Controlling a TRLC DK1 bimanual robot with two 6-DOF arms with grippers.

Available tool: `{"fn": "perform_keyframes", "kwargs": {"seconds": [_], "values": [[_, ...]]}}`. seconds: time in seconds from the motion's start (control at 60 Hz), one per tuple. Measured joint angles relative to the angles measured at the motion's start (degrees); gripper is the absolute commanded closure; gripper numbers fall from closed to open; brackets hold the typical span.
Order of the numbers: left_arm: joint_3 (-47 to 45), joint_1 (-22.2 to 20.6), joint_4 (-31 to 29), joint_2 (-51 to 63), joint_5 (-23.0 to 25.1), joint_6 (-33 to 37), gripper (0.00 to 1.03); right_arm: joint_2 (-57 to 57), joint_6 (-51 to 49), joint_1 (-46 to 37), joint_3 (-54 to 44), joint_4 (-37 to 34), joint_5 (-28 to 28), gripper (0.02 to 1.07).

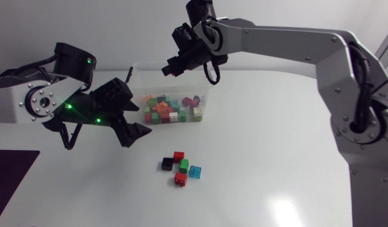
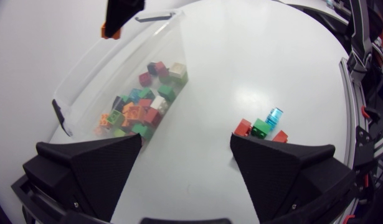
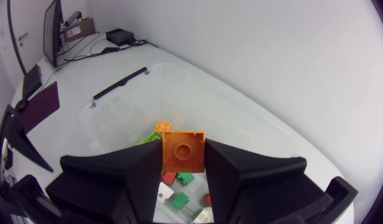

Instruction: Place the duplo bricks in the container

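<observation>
Work surface: white, matte table [image 1: 276,157]. The reference item is the clear rectangular plastic container [image 1: 138,85], lid off, with a black clip [image 3: 119,84] on an end rim.

Contents: a loose pile of small duplo bricks [image 1: 171,112] in red, green, orange, white, black and dark purple. It is spread along the length of the container, toward both ends.

Right gripper [image 1: 173,66]: above the container, over its rim. Both fingers press from two sides on a square orange duplo brick [image 3: 184,151], which is clear of the pile below it.

Left gripper [image 2: 186,143]: just beside the container, on the side facing the left arm. Fingers are spread wide with nothing between them.

Outside the container, near its long front wall but apart from it, sits a tight cluster of loose bricks [image 1: 181,168]: one black, two red, one green, one translucent blue.

Free room: open white table surrounds the cluster and extends from the container toward the right arm's base. A dark maroon mat [image 1: 11,183] lies well apart from the container, beyond the left arm
</observation>
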Motion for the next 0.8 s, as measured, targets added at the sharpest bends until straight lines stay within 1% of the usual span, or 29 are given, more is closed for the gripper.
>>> {"fn": "perform_keyframes", "kwargs": {"seconds": [0.017, 0.05, 0.1, 0.133, 0.267, 0.333, 0.45, 0.533, 0.667, 0.8], "values": [[-0.39, -0.20, 0.00, 0.00, 0.07, 0.31, 0.04, 0.66, 0.00, -0.13, 0.70, -0.07, 0.00, 0.45], [-1.20, -0.63, 0.13, 0.00, 0.44, 1.31, 0.04, 1.88, 0.00, -0.37, 2.08, -0.24, 0.04, 0.28], [-2.23, -1.25, 0.52, 0.07, 0.63, 2.29, 0.04, 3.08, 0.00, -0.76, 3.28, -0.42, 0.26, 0.12], [-2.91, -1.77, 0.83, 0.33, 0.90, 3.21, 0.04, 3.32, 0.00, -0.96, 3.65, -0.74, 0.44, 0.07], [-5.20, -3.72, 2.45, 2.75, 1.49, 7.02, 0.05, 2.62, -0.28, -1.64, 3.48, -1.84, 0.44, 0.07], [-5.66, -4.09, 3.43, 5.27, 1.57, 8.61, 0.05, 0.68, -0.98, -1.70, 1.75, -1.88, 0.44, 0.07], [-5.64, -4.11, 5.42, 9.75, 1.97, 10.64, 0.05, -6.05, -2.32, -1.75, -4.74, -1.88, 0.17, 0.07], [-5.64, -4.11, 5.70, 12.28, 2.84, 11.74, 0.05, -12.04, -3.39, -1.77, -10.19, -1.62, -0.13, 0.07], [-5.60, -5.03, 6.47, 15.47, 3.28, 13.42, 0.05, -22.16, -6.08, -2.54, -20.00, -1.31, -3.02, 0.07], [-4.85, -6.16, 6.69, 18.18, 4.20, 15.08, 0.05, -29.94, -9.49, -4.07, -29.42, -2.16, -6.12, 0.07]]}}
